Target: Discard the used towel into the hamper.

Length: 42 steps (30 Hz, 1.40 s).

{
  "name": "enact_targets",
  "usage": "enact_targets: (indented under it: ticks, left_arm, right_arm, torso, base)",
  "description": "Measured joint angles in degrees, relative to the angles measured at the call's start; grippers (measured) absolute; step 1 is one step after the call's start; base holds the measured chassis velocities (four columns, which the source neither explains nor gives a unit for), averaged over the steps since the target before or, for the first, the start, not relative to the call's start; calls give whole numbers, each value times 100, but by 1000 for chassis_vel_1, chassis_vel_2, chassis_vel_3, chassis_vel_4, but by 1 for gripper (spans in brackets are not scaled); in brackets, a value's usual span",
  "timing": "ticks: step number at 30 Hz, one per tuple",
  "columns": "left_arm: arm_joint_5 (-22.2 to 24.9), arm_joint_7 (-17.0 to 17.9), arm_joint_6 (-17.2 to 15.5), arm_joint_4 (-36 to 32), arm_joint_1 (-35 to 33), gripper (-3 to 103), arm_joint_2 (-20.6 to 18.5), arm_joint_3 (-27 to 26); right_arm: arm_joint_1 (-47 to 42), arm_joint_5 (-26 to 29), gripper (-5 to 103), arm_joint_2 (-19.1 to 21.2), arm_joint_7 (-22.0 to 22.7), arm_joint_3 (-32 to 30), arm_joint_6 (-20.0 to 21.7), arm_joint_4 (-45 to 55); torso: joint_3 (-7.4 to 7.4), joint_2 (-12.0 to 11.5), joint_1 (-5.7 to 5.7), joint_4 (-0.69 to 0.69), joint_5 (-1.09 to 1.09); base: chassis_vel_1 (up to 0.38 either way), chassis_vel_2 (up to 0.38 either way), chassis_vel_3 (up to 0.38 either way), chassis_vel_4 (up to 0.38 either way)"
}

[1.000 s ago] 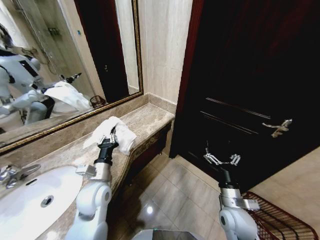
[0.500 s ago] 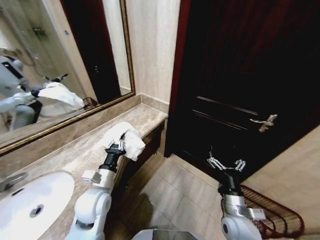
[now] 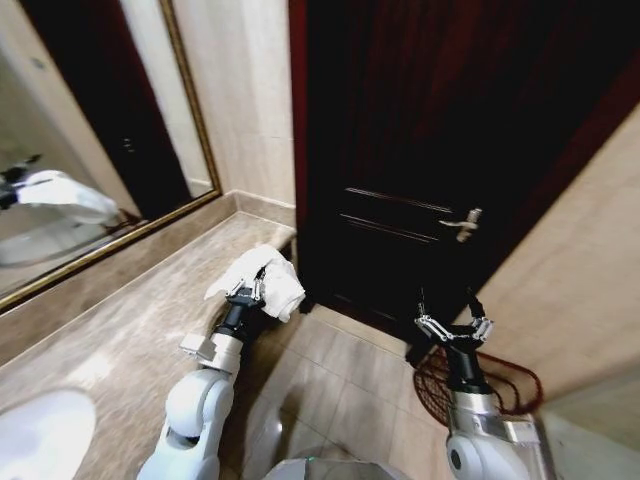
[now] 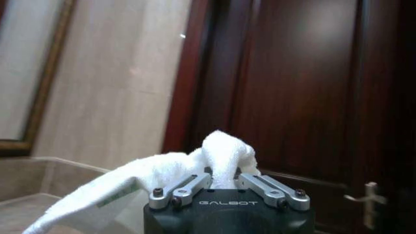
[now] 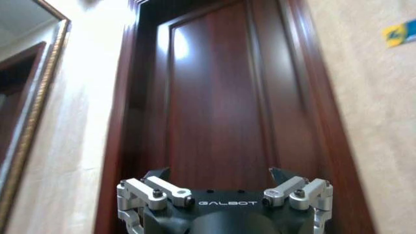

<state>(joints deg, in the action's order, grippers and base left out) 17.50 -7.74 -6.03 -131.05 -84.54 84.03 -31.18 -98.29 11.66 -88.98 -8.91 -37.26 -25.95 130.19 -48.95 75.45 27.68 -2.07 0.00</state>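
Towel (image 3: 259,277) is clamped in the left gripper (image 3: 249,295), lifted over the end of the marble counter (image 3: 120,335); its grip looks the same as a second ago. What changed is the view: it has swung right, sink mostly out of frame, door (image 3: 420,150) centered, and the hamper (image 3: 500,385) now sits on the floor just behind the right gripper (image 3: 453,328), whose fingers are spread and empty. Reads as the base turning toward the drop target, towel not yet over it.
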Motion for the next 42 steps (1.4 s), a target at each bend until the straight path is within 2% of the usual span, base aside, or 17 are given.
enact_targets:
  ticks: [7,12,20,30,37,40,42]
  left_arm:
    - [74,7,-5,205,114,6,-87,99]
    - [122,-9,4,421,224,6,-361,132]
    - [137,-73,-4,872,457,6,-800,343]
    - [307,-41,-112,1200,638,6,-806,637]
    - [379,-103,-112,1720,914,6,-795,885]
    - [388,-142,-108,1897,1030,6,-818,963]
    - [388,-171,-87,2242,1217,6,-863,1082]
  right_arm:
    - [211,-204,100,-95,-42,162,-29,-130]
    - [375,-432,100,-153,-26,261,-65,-289]
    - [361,-449,100,-127,33,181,-96,-288]
    - [170,-426,100,-144,34,98,-192,-265]
    - [97,-401,100,-115,26,17,-152,-309]
    - [91,-402,100,-107,27,4,-91,-266]
    - [106,-334,100,-55,45,-33,112,-149]
  torso:
    - [0,0,0,0,-1]
    - [0,0,1,-1,-1]
    - [0,-1,1,0,0]
    - [0,-1,0,0,0]
    - [0,-1,0,1,0]
    - [0,-1,1,1,1]
    - [0,-1,1,1,-2]
  base:
    - [-129,-127,-120,-129]
    - [-121,-124,-120,-114]
    - [-123,-135,-131,-126]
    - [-119,-127,-131,-126]
    - [-125,-132,-123,-122]
    - [-136,-134,-126,-142]
    - [-119,-123,-137,-119]
